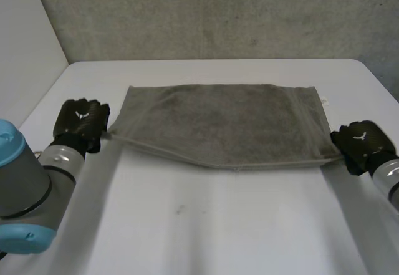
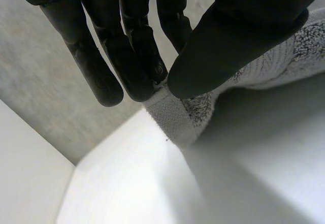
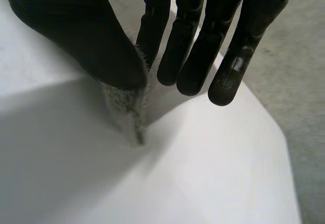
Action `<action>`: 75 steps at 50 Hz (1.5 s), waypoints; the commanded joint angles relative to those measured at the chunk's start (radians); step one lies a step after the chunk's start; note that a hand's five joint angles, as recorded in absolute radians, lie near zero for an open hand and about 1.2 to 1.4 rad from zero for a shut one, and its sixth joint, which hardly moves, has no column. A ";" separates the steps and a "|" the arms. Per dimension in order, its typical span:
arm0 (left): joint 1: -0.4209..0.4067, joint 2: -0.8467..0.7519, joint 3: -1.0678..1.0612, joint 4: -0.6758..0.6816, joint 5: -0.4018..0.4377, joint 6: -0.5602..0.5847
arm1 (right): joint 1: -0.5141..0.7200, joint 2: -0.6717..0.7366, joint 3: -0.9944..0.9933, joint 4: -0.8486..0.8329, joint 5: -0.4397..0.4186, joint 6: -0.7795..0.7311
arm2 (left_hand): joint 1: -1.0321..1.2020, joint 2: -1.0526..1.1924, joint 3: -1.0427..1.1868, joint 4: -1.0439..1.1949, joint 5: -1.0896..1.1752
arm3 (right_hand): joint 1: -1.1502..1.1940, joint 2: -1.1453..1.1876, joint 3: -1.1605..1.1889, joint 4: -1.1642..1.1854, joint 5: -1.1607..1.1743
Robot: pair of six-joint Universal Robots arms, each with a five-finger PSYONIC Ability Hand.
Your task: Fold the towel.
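Grey-green terry towel (image 1: 221, 125) lies spread wide across the far half of the white table (image 1: 199, 225), long side running left to right. The pile looks worn and a bit patchy. A flat woven hem band runs down its right end, and the left wrist view shows the same kind of band at the corner (image 2: 172, 117). The near edge isn't straight; it bows toward the robot around the middle.

A tiny pale tab (image 1: 325, 100) sticks out at the far right corner. It could be a care label, but it's way too small to read.

The left hand (image 1: 81, 122) is on the near left corner, and up close its thumb (image 2: 238, 36) squeezes the hem against the fingertips (image 2: 147, 76), so it's clamped on the cloth. The right hand (image 1: 361, 144) does the same at the near right corner, with its thumb (image 3: 91, 36) pressing a little peak of fuzzy cloth (image 3: 127, 112) against the nearest of its fingers (image 3: 152, 31) while the others hang straight beside it.

Behind the table is a rough grey wall (image 1: 218, 13).
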 commanded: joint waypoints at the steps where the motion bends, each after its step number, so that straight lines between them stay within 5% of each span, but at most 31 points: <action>1: 0.007 0.091 -0.037 -0.248 0.001 0.002 | -0.042 -0.184 -0.026 0.303 0.001 -0.024 | 0.236 0.178 0.179 0.178 0.195 | 0.430 0.223 0.216 0.206 0.251; 7: 0.043 0.281 -0.111 -0.522 0.004 0.069 | -0.171 -0.378 -0.054 0.751 -0.005 -0.272 | 0.236 0.178 0.179 0.178 0.195 | 0.430 0.223 0.216 0.206 0.251; 13: 0.060 0.381 -0.154 -0.622 0.050 0.204 | -0.211 -0.449 -0.061 0.922 -0.011 -0.501 | 0.236 0.178 0.179 0.178 0.195 | 0.430 0.223 0.216 0.206 0.251; 18: 0.069 0.373 -0.143 -0.584 0.108 0.223 | -0.202 -0.432 -0.077 0.840 -0.032 -0.447 | 0.236 0.178 0.179 0.178 0.195 | 0.430 0.223 0.216 0.206 0.251; 23: 0.072 0.266 -0.093 -0.461 0.121 0.220 | -0.142 -0.265 -0.131 0.700 -0.022 -0.363 | 0.236 0.178 0.179 0.178 0.195 | 0.430 0.223 0.216 0.206 0.251; 30: 0.056 -0.002 0.119 -0.311 0.112 0.221 | 0.060 -0.015 -0.328 0.569 0.105 -0.237 | 0.236 0.178 0.179 0.178 0.195 | 0.430 0.223 0.216 0.206 0.251; 46: 0.022 -0.516 0.682 -0.234 0.076 0.223 | 0.170 0.412 -0.709 0.122 0.233 -0.134 | 0.236 0.178 0.179 0.178 0.195 | 0.430 0.223 0.216 0.206 0.251; 58: 0.010 -0.700 0.961 -0.224 0.026 0.226 | 0.211 0.621 -0.885 -0.058 0.245 -0.140 | 0.236 0.178 0.179 0.178 0.195 | 0.430 0.223 0.216 0.206 0.251; 60: 0.008 -0.711 0.969 -0.223 0.027 0.227 | 0.213 0.648 -0.908 -0.058 0.253 -0.142 | 0.092 0.035 0.035 0.035 0.051 | 0.430 0.223 0.216 0.206 0.251; 62: -0.010 -0.719 0.969 -0.215 0.036 0.229 | 0.216 0.670 -0.919 -0.055 0.296 -0.148 | -0.986 -1.044 -1.043 -1.043 -1.027 | -0.646 -0.853 -0.860 -0.870 -0.826; 69: -0.056 -0.664 0.908 -0.205 0.039 0.264 | 0.230 0.559 -0.836 -0.015 0.362 -0.117 | -0.986 -1.044 -1.043 -1.043 -1.027 | -0.791 -0.999 -1.006 -1.015 -0.971; 75: -0.055 -0.491 0.736 -0.205 0.046 0.296 | 0.222 0.333 -0.672 0.060 0.287 0.022 | -0.986 -1.044 -1.043 -1.043 -1.027 | -0.791 -0.999 -1.006 -1.015 -0.971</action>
